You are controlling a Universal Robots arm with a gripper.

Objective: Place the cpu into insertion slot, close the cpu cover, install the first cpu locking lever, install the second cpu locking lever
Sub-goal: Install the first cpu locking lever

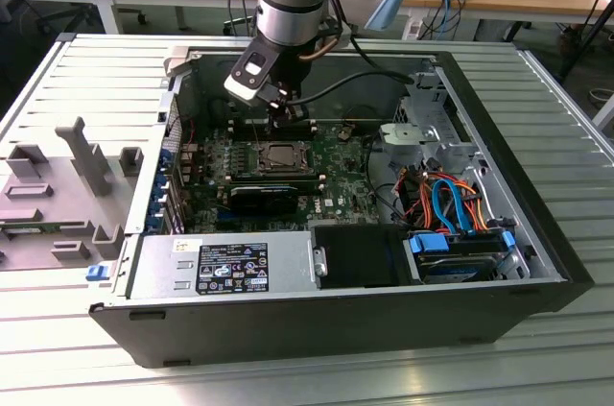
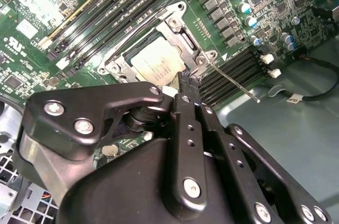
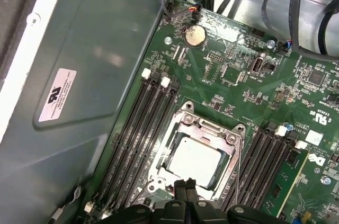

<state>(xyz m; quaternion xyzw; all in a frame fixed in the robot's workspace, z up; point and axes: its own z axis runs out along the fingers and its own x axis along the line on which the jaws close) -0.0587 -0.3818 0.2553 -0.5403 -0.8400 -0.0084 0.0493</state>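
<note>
The cpu [image 2: 156,62] [image 3: 196,158], a flat silvery square, lies seated in the insertion slot [image 1: 284,155] on the green board. The cpu cover [image 2: 179,27] [image 3: 207,123] lies flat around it, and the chip shows through its window. My gripper [image 1: 288,122] [image 2: 189,79] [image 3: 184,184] hangs just above the socket's edge, shut, with nothing between its fingertips. Close beside the fingertips, a thin metal locking lever [image 2: 233,83] sticks out slantwise from the socket's corner over the memory slots. The other lever I cannot make out.
Long black memory slots [image 3: 140,128] flank the socket on both sides. A black card [image 1: 264,197] lies on the near side of it, then the power supply [image 1: 225,267]. The drive cage with coloured cables [image 1: 456,224] fills the exterior view's right. Grey fixtures [image 1: 58,185] stand outside the case.
</note>
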